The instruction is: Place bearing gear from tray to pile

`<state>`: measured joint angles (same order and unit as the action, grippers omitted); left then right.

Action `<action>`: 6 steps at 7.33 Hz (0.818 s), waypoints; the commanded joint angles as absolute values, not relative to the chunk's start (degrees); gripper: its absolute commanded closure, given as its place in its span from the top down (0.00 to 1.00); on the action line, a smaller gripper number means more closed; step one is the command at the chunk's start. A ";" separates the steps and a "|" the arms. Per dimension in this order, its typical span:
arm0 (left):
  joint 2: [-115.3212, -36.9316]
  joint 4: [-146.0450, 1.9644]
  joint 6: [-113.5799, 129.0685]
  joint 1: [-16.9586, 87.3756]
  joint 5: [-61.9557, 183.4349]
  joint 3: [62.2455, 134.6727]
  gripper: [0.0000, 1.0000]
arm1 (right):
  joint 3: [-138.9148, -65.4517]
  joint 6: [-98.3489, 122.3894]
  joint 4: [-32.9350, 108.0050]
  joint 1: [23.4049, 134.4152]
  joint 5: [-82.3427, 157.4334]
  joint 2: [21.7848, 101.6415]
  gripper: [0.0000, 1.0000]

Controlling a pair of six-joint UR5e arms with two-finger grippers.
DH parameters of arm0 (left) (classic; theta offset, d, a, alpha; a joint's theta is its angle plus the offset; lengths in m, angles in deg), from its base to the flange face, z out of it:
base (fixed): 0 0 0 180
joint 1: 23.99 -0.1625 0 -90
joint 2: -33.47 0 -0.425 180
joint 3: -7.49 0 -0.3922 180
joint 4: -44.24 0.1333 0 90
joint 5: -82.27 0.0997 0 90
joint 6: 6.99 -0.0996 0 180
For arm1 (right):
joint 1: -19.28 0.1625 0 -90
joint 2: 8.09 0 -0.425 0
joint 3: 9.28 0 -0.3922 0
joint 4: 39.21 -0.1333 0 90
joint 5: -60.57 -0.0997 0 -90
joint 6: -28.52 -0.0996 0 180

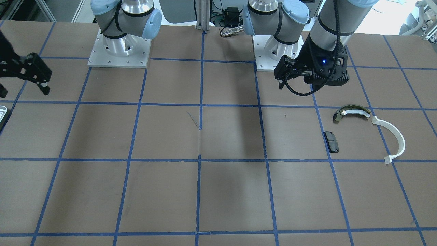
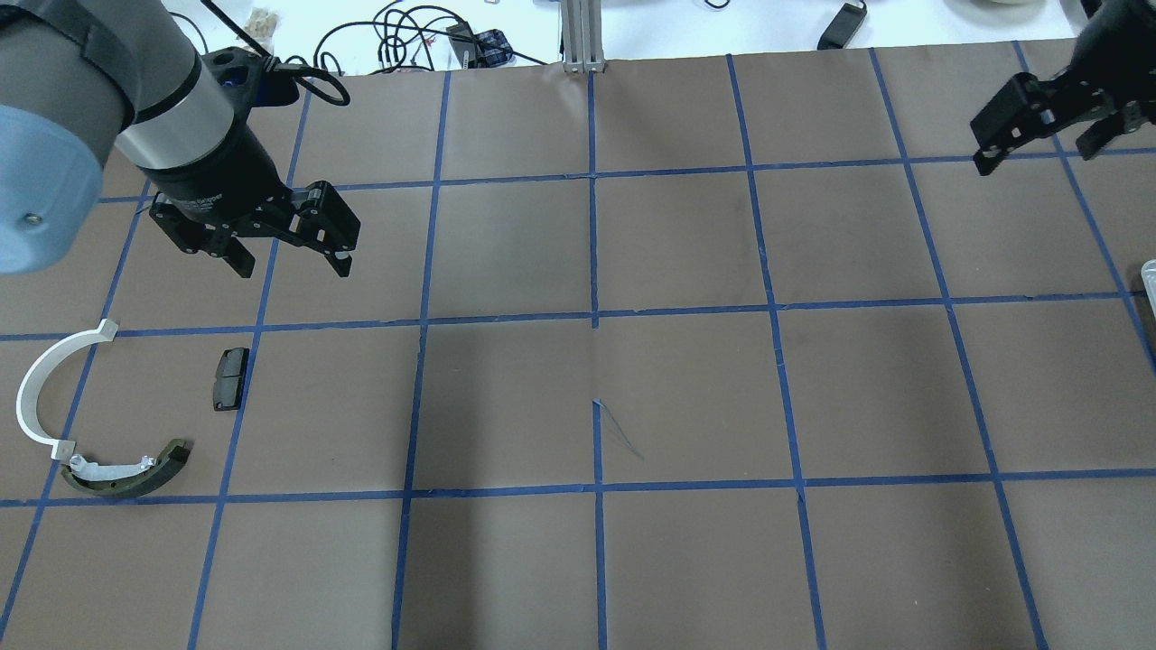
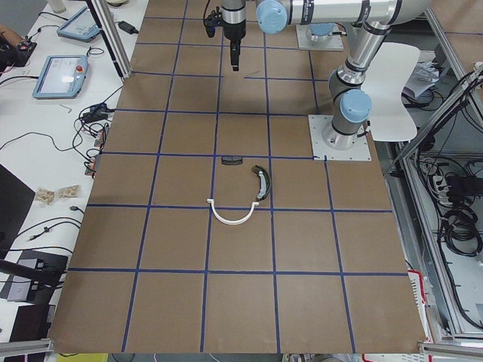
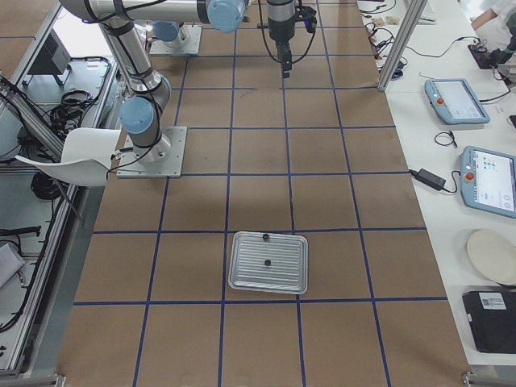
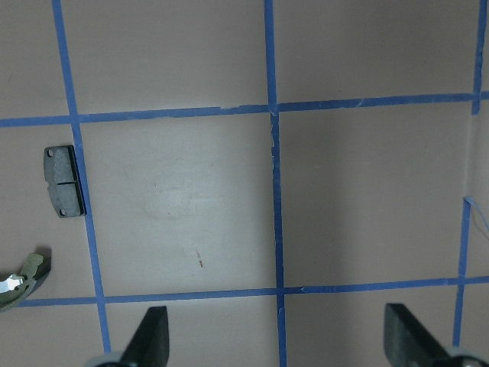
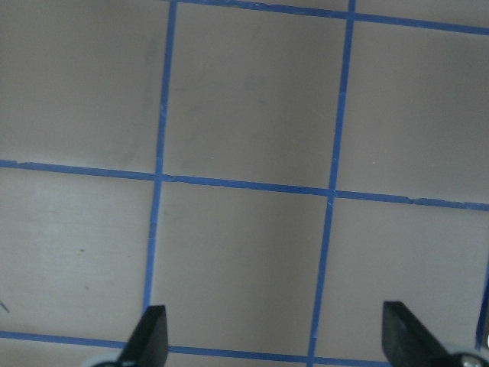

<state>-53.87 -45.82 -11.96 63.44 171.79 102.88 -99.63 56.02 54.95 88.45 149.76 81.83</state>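
Observation:
The pale tray [image 4: 282,278] lies on the brown table in the exterior right view, with two small dark parts [image 4: 264,236] on it, too small to identify. Only slivers of the tray show in the front view [image 1: 2,112] and the overhead view [image 2: 1150,275]. The pile is a white arc [image 2: 36,388], an olive-and-white brake shoe [image 2: 126,474] and a black pad [image 2: 229,379]. My left gripper [image 2: 293,266] hangs open and empty high above the table. My right gripper [image 2: 1034,158] is open and empty, above the table beyond the tray.
The table is brown paper with a blue tape grid. Both arm bases [image 1: 119,51] [image 1: 276,51] stand at the robot's edge. An aluminium post [image 2: 582,36] and cables sit at the far edge. Tablets [image 4: 488,177] lie on a side bench.

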 commanded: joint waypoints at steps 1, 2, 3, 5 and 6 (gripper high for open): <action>-53.64 -45.32 -11.91 63.46 171.66 102.94 1.00 | -99.63 66.36 55.09 76.81 149.86 77.53 1.00; -53.81 -45.41 -11.91 63.46 171.83 103.03 1.00 | -99.63 71.80 56.92 71.63 149.86 74.64 1.00; -53.46 -45.32 -12.00 63.38 171.22 102.94 1.00 | -99.63 75.24 63.73 66.88 150.39 70.61 1.00; -53.54 -45.41 -12.00 63.38 171.39 103.03 1.00 | -99.63 85.59 74.91 58.44 150.31 61.13 1.00; -53.54 -45.32 -12.00 63.38 171.57 103.11 1.00 | -99.63 88.35 78.87 56.39 150.39 56.99 1.00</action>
<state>-53.53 -45.36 -11.99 63.39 171.44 103.04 -99.63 83.44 73.06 60.22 150.39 62.62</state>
